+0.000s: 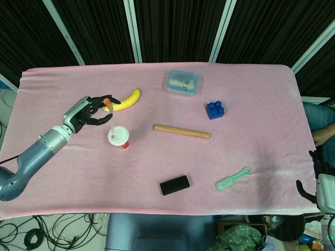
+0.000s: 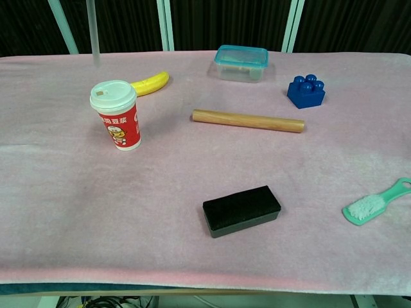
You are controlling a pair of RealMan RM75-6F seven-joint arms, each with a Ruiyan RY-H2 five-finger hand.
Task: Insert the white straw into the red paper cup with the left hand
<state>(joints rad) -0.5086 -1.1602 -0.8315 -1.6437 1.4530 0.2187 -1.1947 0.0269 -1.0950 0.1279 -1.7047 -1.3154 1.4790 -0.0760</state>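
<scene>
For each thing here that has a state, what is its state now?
Left hand: holds the straw, raised left of the cup.
Straw: near-upright, not in the cup.
Cup: upright, lid on.
Box: lid on.
Right hand: at the table's right edge, state unclear.

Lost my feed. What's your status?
Left hand holds white straw above table, short of red paper cup. Right hand idle at edge. Banana nearby.
</scene>
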